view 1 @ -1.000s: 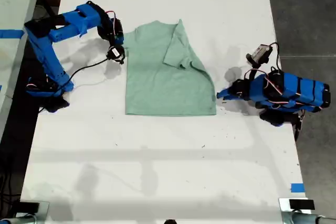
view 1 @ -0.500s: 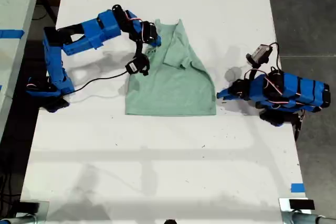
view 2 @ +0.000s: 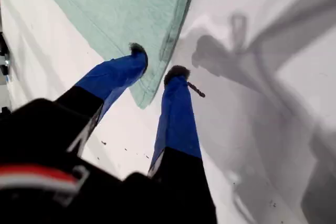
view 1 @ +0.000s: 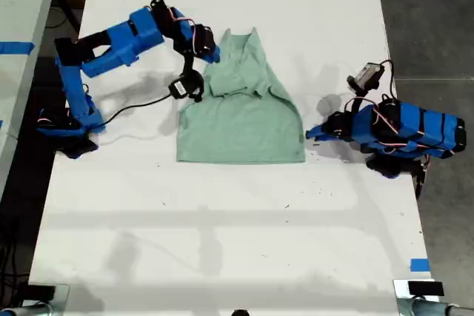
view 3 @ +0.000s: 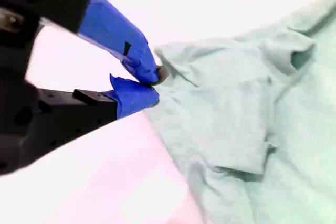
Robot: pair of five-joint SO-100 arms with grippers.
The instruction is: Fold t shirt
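T shirt (view 1: 241, 112): mid-worktop (view 1: 222, 242), one sleeve already folded inward, the other now brought inward too. My second gripper (view 3: 152, 85): jaws clenched at shirt's edge. My first gripper (view 2: 156, 73): jaws parted, idle beside hem corner

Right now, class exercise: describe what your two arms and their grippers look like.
Both arms are blue plastic with black motor blocks and thin red, white and black wires. My first gripper has slim blue fingers with dark tips; my second gripper has pointed blue fingers on a black base.
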